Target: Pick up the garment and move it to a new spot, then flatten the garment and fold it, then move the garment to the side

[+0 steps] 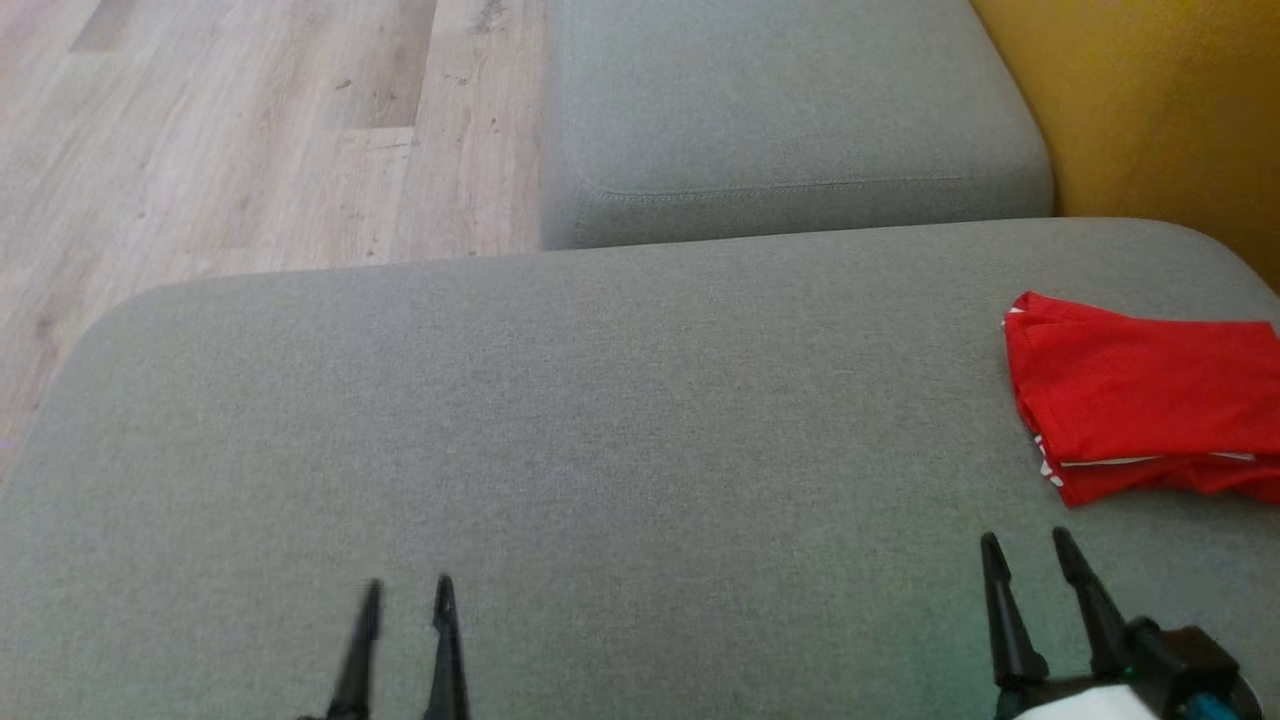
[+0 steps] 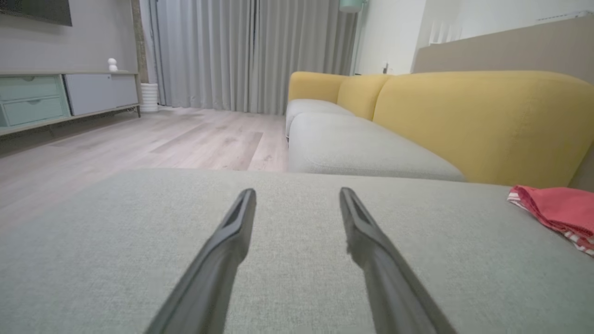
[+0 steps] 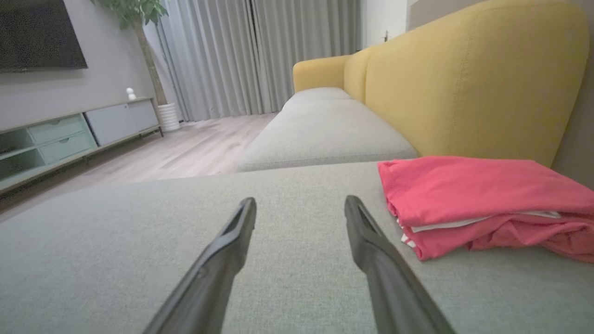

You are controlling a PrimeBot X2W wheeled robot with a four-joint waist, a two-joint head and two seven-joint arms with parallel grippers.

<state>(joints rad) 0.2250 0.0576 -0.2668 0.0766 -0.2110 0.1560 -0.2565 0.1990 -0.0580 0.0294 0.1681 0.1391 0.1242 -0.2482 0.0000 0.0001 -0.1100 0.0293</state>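
While both pairs of jaws stand wide with nothing between them, the left gripper and the right gripper are held low over the grey seat cushion, fingers pointing away from the robot. Ahead of the left jaws the cushion lies bare. Just ahead of the right jaws and off to their right lies the red garment, apart from the fingertips and close to the yellow backrest. It sits as a compact folded stack with fairly straight edges, so the pick-up, flattening and folding look done. Its place at the cushion's right side suggests the move aside is done too, and little or nothing seems left. The head view gives the garment's outline from above, cut by the picture's edge. The right wrist view, from low down, adds the layers of the stack, with a white strip between them and a looser bottom fold. The left wrist view catches a corner of it far to the right. Both wrist views take in the curtains and a low cabinet beyond.
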